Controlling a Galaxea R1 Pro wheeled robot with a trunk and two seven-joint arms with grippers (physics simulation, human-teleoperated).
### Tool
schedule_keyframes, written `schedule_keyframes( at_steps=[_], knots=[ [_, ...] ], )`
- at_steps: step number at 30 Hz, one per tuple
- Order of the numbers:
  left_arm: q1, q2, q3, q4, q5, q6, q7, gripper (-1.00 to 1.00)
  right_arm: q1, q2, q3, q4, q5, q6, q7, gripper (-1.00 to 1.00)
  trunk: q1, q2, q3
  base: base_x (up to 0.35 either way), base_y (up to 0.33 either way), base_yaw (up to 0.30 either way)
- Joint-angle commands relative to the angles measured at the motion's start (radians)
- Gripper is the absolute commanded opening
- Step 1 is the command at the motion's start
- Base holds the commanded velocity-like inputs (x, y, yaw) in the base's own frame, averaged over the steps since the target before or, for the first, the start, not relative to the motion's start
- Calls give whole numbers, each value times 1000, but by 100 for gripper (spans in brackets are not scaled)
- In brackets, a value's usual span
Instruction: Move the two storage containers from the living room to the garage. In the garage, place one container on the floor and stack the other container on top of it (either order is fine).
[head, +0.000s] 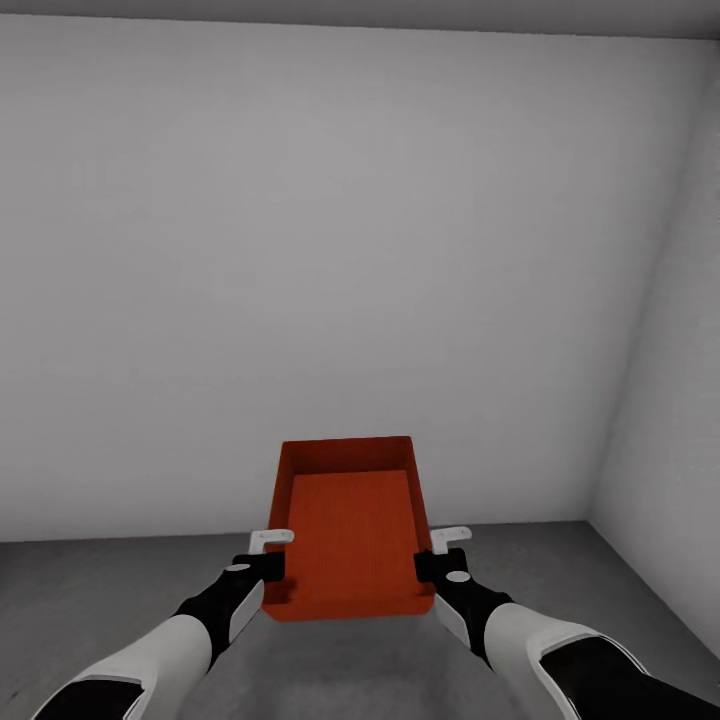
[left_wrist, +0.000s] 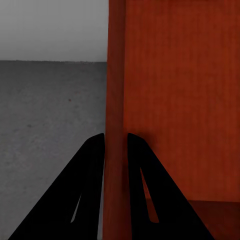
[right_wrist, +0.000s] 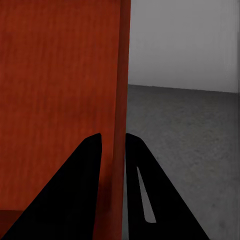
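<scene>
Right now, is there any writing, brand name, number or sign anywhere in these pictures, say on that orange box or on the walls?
None: no text can be read anywhere.
The orange box has plain walls and a plain bottom, with no label.
The grey wall and the concrete floor are bare.
The left pincer and the right pincer, each closed on a side wall of the box, carry no markings.

Orange-red storage container (head: 348, 530), open-topped, empty; held level above grey concrete floor (head: 120, 590).
</scene>
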Motion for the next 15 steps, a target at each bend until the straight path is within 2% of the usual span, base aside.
schedule_keyframes(
  at_steps=[1,11,15],
  knots=[
    [-1,0,31,-6,-15,6,54,-100,-1,10,-41,2,-4,-1,32,-100,0,-1,-1,33,10,-21],
    [-1,0,31,-6,-15,6,54,-100,-1,11,-40,2,-3,-2,32,-100,0,-1,-1,7,2,-5],
    [-1,0,31,-6,-15,6,54,-100,-1,11,-40,2,-3,-2,32,-100,0,-1,-1,0,0,136]
  ],
)
